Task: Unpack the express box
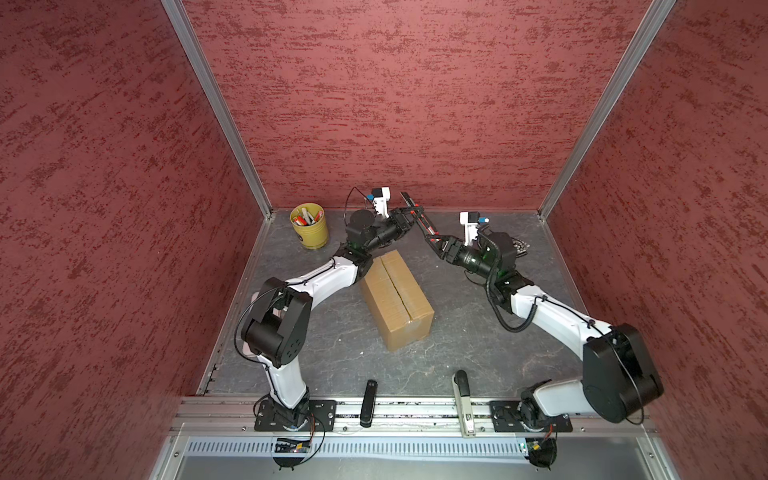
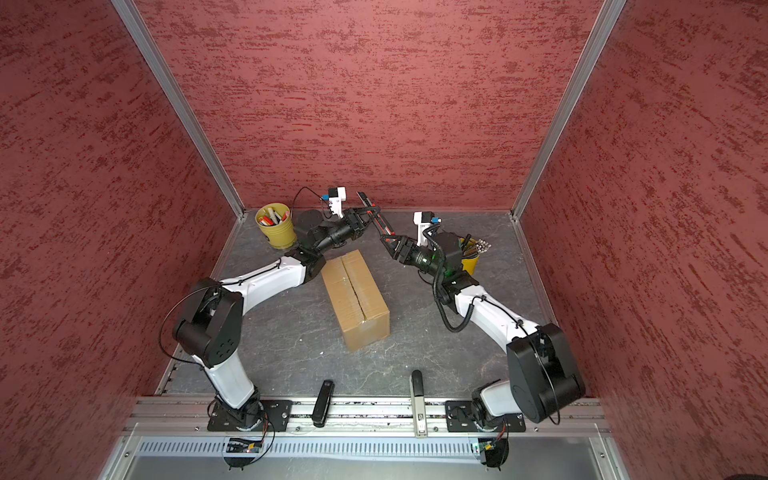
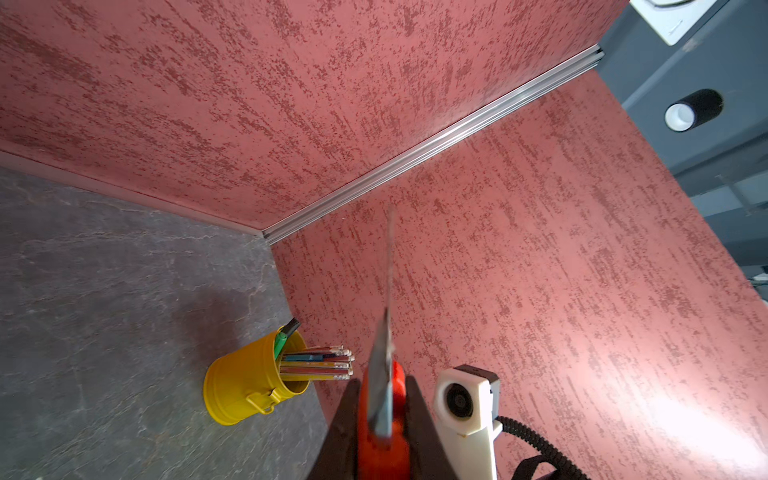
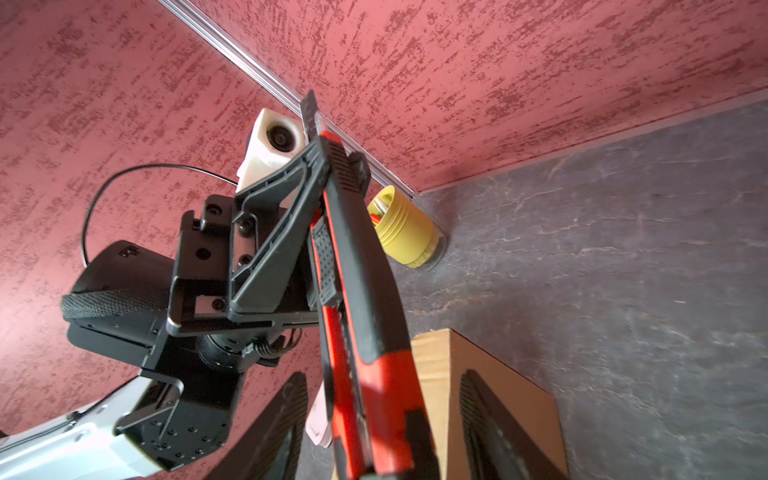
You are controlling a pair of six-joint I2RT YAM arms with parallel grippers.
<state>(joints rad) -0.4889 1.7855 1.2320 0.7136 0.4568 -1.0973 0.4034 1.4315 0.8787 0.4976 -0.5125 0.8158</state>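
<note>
The express box (image 1: 397,299) (image 2: 355,299) lies shut on the grey floor, its centre seam taped, between the two arms. Above its far end my left gripper (image 1: 409,216) (image 2: 368,214) (image 3: 382,384) is shut on a red and black utility knife (image 1: 422,226) (image 3: 397,374) (image 4: 357,291) with its blade pointing at the back wall. My right gripper (image 1: 434,241) (image 2: 388,241) (image 4: 383,374) is open. Its fingers stand on either side of the knife's rear end with gaps showing. A corner of the box (image 4: 434,374) lies behind them.
A yellow cup of pens (image 1: 309,226) (image 2: 276,226) (image 4: 405,232) stands at the back left. A yellow cup of pencils (image 2: 471,257) (image 3: 245,390) stands at the back right, behind my right arm. A black tool (image 1: 368,401) and a grey tool (image 1: 463,403) lie on the front rail.
</note>
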